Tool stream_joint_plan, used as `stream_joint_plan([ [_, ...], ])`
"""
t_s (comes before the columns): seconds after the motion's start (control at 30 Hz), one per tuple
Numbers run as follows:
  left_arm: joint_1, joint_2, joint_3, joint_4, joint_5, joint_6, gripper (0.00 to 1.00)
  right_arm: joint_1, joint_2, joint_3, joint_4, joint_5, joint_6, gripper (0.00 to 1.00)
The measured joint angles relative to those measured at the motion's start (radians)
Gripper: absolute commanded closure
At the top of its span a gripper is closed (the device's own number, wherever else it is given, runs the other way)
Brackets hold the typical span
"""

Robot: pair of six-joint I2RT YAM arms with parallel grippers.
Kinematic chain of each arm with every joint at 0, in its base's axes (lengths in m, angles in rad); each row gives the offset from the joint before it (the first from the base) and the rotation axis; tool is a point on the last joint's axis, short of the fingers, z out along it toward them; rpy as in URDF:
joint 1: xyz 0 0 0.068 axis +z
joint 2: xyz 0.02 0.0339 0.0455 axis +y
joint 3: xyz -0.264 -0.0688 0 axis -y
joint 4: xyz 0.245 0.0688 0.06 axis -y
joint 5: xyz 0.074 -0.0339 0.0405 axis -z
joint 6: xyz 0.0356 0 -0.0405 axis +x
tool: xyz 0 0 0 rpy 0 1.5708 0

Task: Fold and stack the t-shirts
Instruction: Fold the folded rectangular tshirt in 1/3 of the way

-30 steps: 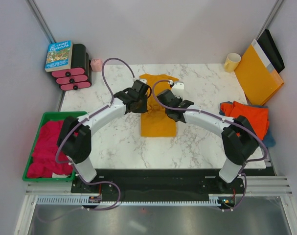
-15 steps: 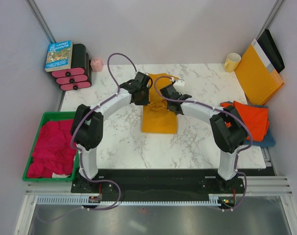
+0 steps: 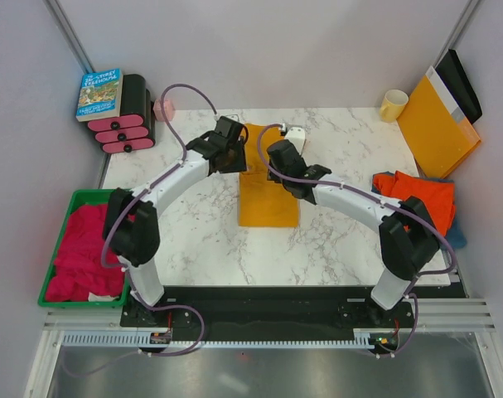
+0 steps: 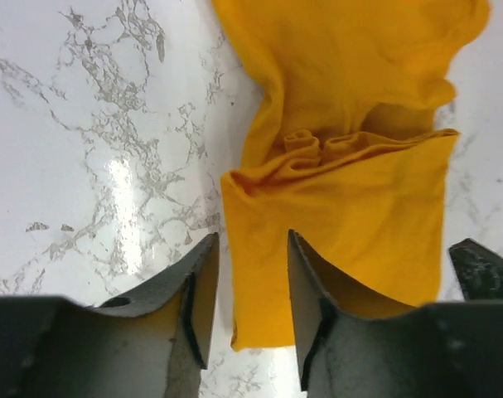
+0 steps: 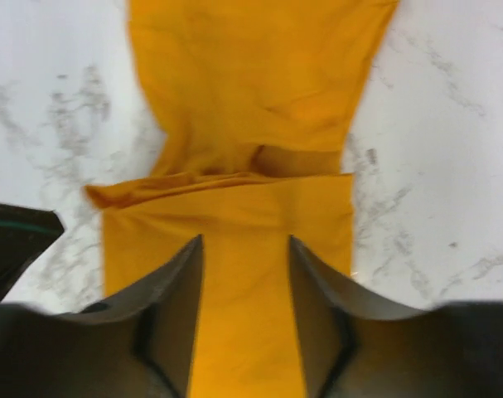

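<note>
- Top external: the mustard-yellow t-shirt point(image 3: 268, 186) lies in the middle of the counter point(image 3: 342, 240) as a narrow strip. Its long axis runs from the far edge toward the arm bases.
- The left jaws and right jaws hang over its middle, 1 at each side. This is probably because a fold across the width needs both corners handled together.
- The orange-red t-shirt point(image 3: 417, 199) lies crumpled over the blue t-shirt point(image 3: 456, 236) at the right edge, well apart. These 2 seem parked there until their turn.
- Left wrist: the left jaws stand apart, with no cloth visibly pinched. The shirt's point(image 4: 342, 207) left border lies under the gap, and a doubled layer ends in a bunched crosswise edge.
- Right wrist: the right jaws stand apart and empty above the shirt point(image 5: 251, 99). The upper flap's straight edge crosses the strip square to its long axis. Which end carries the collar cannot be told.
</note>
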Motion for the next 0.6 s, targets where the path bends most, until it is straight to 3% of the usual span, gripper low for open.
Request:
stream_joint_plan([
  [0.07,-0.005,-0.08,-0.055,0.022,0.007,-0.018,0.77,0.03,-0.026,-0.003,0.007,-0.024,0.005,0.98],
  [0.1,-0.01,-0.1,-0.073,0.029,0.013,-0.022,0.84,0.047,-0.035,-0.015,0.023,-0.038,0.02,1.0],
  [0.23,-0.055,-0.15,-0.195,0.086,0.064,-0.048,0.9,0.093,-0.034,-0.11,0.042,-0.067,0.074,1.0],
  [0.6,-0.126,-0.018,-0.407,0.187,0.19,-0.08,0.91,0.145,0.076,-0.258,0.054,-0.053,0.187,1.0],
])
